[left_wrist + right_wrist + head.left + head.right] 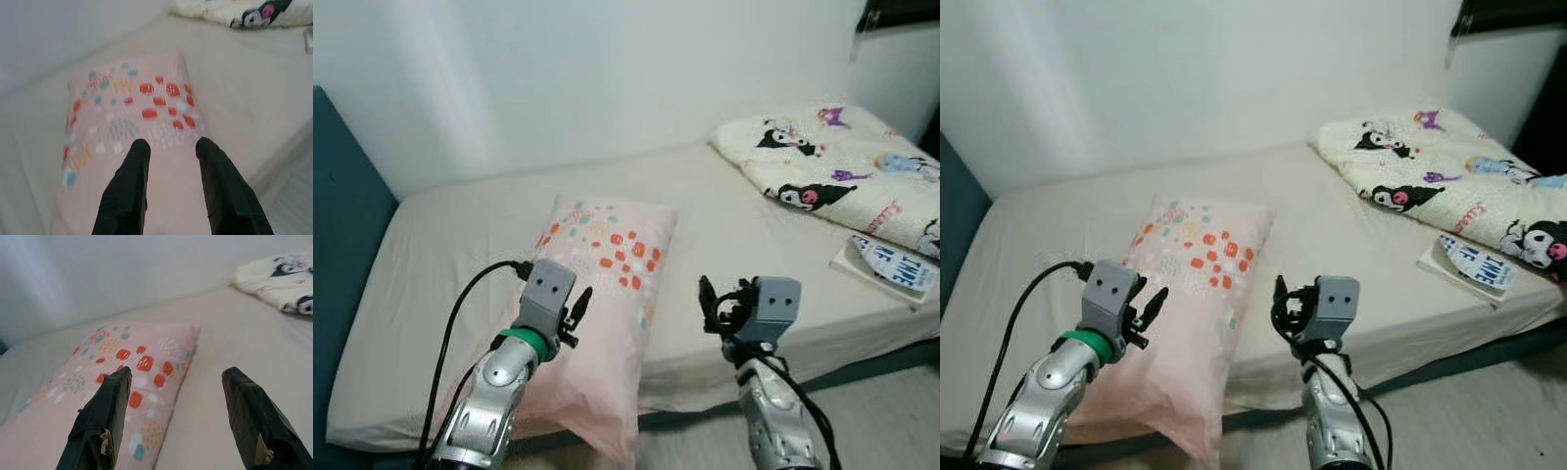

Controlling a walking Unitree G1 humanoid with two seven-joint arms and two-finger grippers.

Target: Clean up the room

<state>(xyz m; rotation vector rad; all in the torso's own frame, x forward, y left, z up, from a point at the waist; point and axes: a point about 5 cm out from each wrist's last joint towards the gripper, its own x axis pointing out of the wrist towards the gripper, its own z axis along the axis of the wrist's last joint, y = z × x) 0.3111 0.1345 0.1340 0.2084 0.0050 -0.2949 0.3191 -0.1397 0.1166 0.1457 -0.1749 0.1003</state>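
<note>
Bed (pixel 744 245) with a pale sheet runs along the white wall in the head view, and on it a pink pillow (pixel 597 294) dotted red and teal lies lengthwise, its near end hanging over the mattress edge. Far right, a folded cartoon-print blanket (pixel 842 166) sits beside a book (pixel 886 264). Left tool (pixel 576 315) hovers over the pillow, arm raised; right tool (pixel 710 305) hangs just beside it above bare sheet. Left wrist view: black fingers (pixel 124 196) spread apart over the pillow (pixel 132 112), gripping nothing. Right wrist view: fingers (pixel 100 421) wide apart, pillow (pixel 122 362) ahead, blanket (pixel 279 281) beyond.
</note>
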